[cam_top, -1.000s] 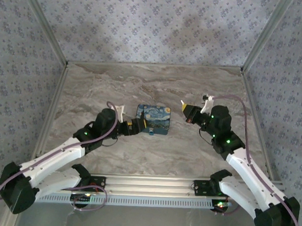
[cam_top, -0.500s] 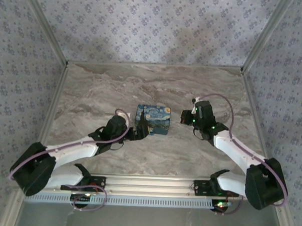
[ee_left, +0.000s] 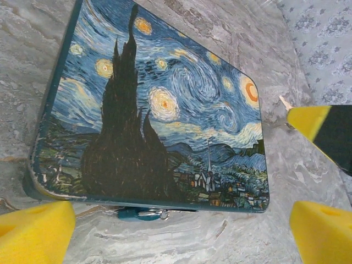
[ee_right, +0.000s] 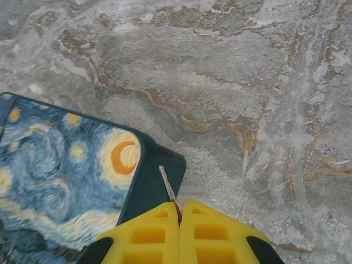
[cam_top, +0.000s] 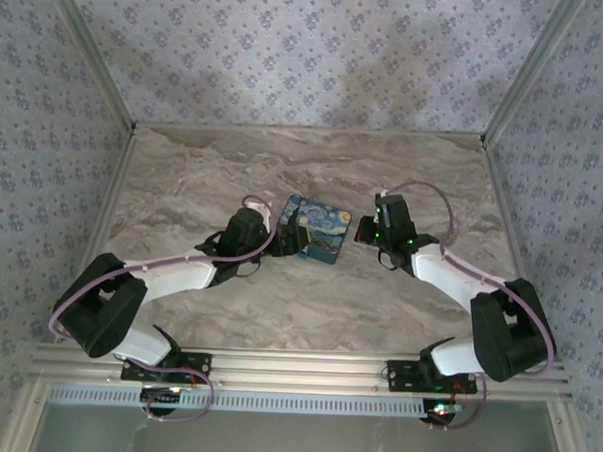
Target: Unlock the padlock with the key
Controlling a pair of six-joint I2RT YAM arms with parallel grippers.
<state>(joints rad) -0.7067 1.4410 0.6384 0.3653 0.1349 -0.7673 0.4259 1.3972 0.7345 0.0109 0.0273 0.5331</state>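
Note:
A small teal padlock (ee_left: 137, 213) with a metal loop peeks out from under the near edge of the blue night-sky tin (ee_left: 165, 104). My left gripper (ee_left: 179, 236) is open, its yellow fingers (ee_left: 36, 231) spread wide just short of that edge and holding nothing. My right gripper (ee_right: 180, 206) is shut on the key (ee_right: 166, 184), whose thin metal blade sticks out toward the tin's (ee_right: 66, 170) right corner. From the top, the left gripper (cam_top: 286, 235) sits at the tin's (cam_top: 319, 227) left side and the right gripper (cam_top: 364, 232) at its right.
The tin lies turned at an angle in the middle of the marble table (cam_top: 314, 167). Patterned walls (cam_top: 309, 56) close the back and both sides. An aluminium rail (cam_top: 295, 366) runs along the near edge between the arm bases.
Both arms have reached in toward the tin. The tin has turned and shifted slightly away and right. The right gripper has come down beside its right corner with the key.

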